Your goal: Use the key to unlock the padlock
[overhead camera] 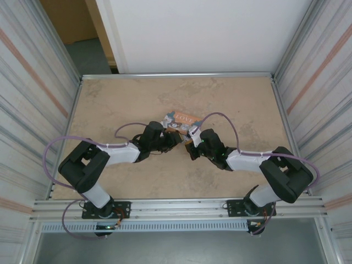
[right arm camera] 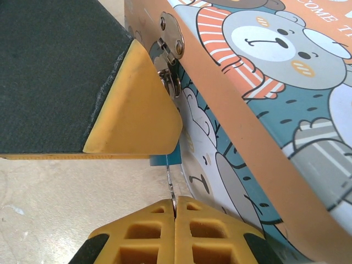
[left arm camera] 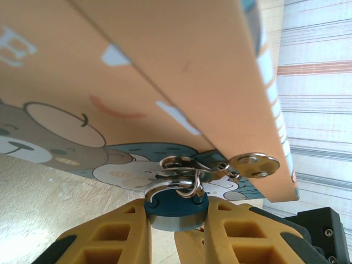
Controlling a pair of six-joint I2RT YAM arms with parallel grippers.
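Note:
The tiny blue-teal padlock (left arm camera: 177,210) hangs by its silvery shackle (left arm camera: 179,179) from the hasp of the orange-and-teal bear-print box (left arm camera: 165,66). My left gripper (left arm camera: 176,220) is shut on the padlock body, one yellow finger on each side. In the right wrist view, my right gripper (right arm camera: 174,208) is shut on a thin silver key (right arm camera: 170,184). The key's blade points up to a sliver of the padlock (right arm camera: 164,160), whose keyhole is hidden behind the left gripper's finger (right arm camera: 132,107). From above, both grippers meet at the box's near edge (overhead camera: 181,119).
The box latch plate (right arm camera: 171,34) sits just above the left gripper's finger. Bare beige tabletop (overhead camera: 231,99) lies all round the box. Pale striped walls (overhead camera: 33,82) close in the table on both sides.

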